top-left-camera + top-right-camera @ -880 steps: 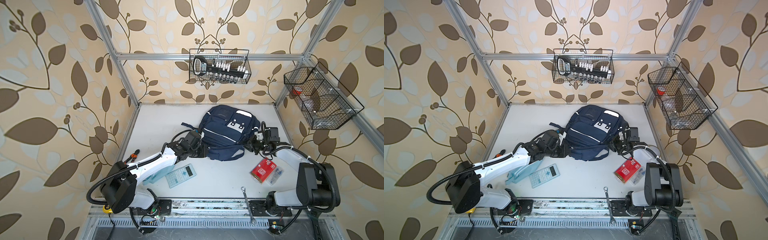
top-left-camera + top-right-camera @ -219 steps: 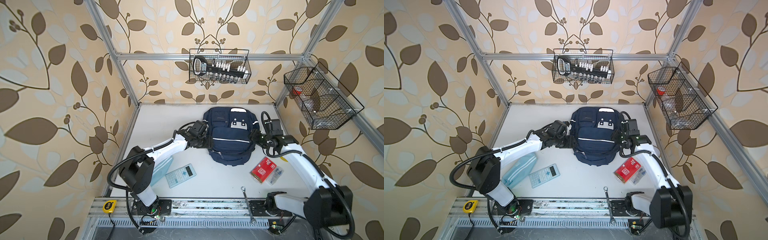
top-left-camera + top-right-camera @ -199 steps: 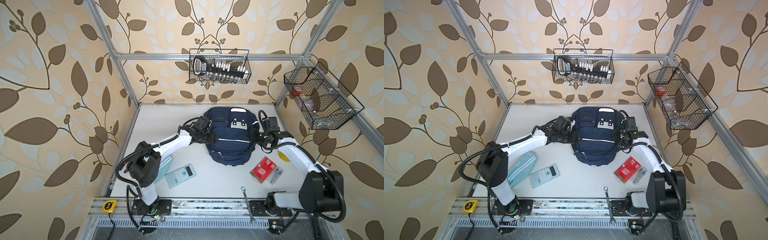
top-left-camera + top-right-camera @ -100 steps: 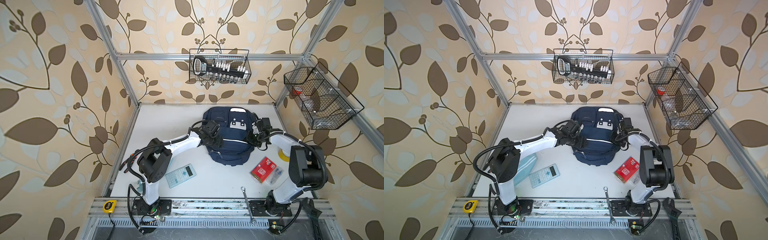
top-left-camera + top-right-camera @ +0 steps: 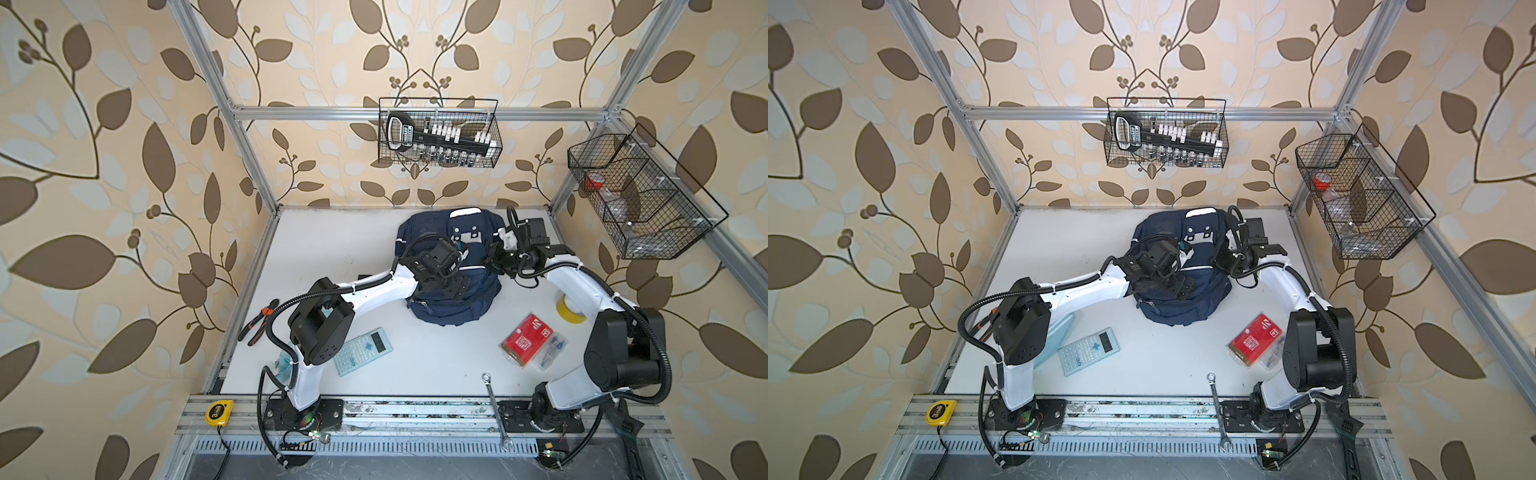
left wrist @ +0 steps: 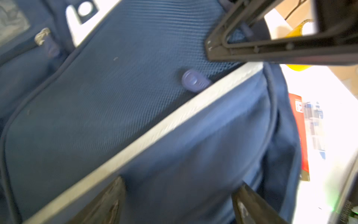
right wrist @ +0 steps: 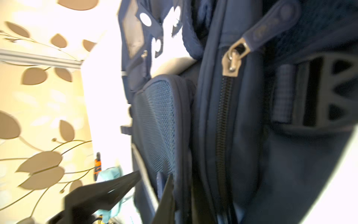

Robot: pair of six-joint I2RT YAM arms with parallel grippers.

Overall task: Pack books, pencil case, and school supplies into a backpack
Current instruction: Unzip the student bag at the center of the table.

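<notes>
1. The backpack [image 5: 453, 309] lies at the back of the white table [image 5: 332, 249].
2. The left gripper [image 6: 181, 183] sits over it, jaws wide apart.
3. The right gripper [image 5: 496, 261] is closed tight at its side.

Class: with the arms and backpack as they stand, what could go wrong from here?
1. The left gripper hangs open over the backpack, so a tug by the shut right gripper may drag the backpack along instead of opening it.
2. The right arm reaches past the yellow tape roll and could knock it.
</notes>
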